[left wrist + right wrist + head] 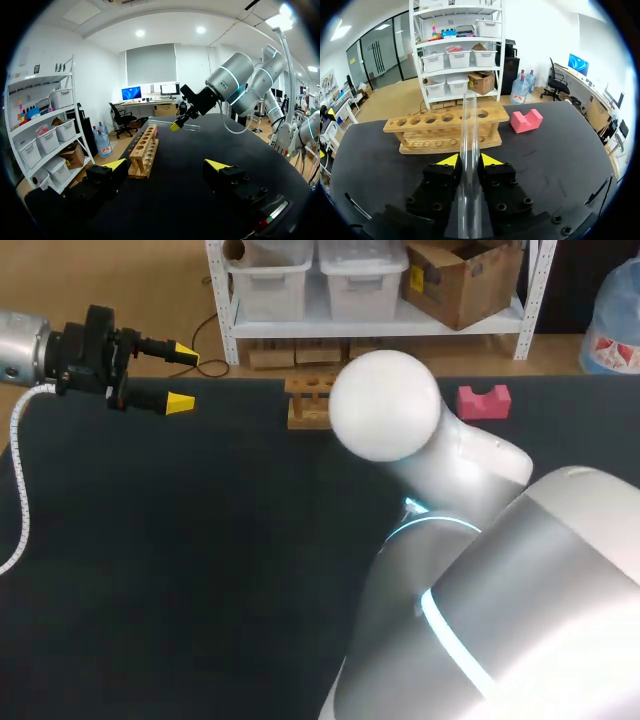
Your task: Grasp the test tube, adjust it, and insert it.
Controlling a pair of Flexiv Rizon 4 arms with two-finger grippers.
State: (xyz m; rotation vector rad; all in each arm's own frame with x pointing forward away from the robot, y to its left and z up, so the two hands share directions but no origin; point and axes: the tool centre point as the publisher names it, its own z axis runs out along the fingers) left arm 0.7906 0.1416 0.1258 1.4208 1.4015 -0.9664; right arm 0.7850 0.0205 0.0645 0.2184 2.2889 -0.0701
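Table (200,570): matte black top.

Rack (445,131): pale wood, with a long upper slab carried on short posts over a base. A single row of round holes runs along the upper slab. It stands toward the table's far edge.

Pink block (526,121): looks like foam, notched on top, near one end of the rack.

Tube (468,130): clear, smooth, straight cylinder. The right gripper (465,161) is clamped on it, one yellow-tipped finger against each side. The tube lies lengthwise along the fingers and sticks out well ahead toward the rack.

The left wrist view adds what that one cannot. The tube is held level, off the table, near the rack's far end. It seems clear of the wood, though it is small and faint there.

Left gripper (182,378): jaws wide apart with nothing between them. It hangs over the table's far left edge, well apart from the rack.

Head view only: the right arm (480,570), glossy white and grey with a round joint, covers part of the rack. It hides its own gripper and the tube completely.
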